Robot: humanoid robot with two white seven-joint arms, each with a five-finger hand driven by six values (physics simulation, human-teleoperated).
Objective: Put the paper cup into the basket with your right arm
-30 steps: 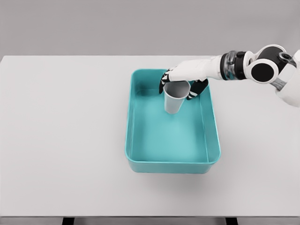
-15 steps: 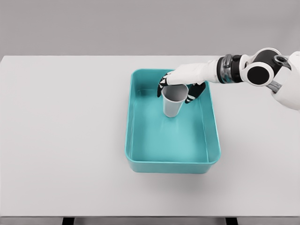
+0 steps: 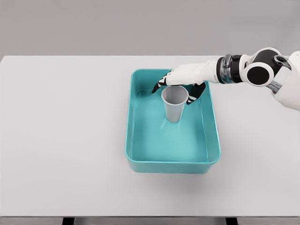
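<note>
Released paper cup upright, below right hand

A grey paper cup stands upright, mouth open upward, inside the rectangular teal plastic basket, toward its far half.

table: white, flat | backdrop: plain grey wall

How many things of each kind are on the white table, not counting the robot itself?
Paper cup, grey, upright inside the basket: 1
Basket, teal, rectangular: 1
Total: 2
The right hand is above the cup with its fingers spread.
</note>
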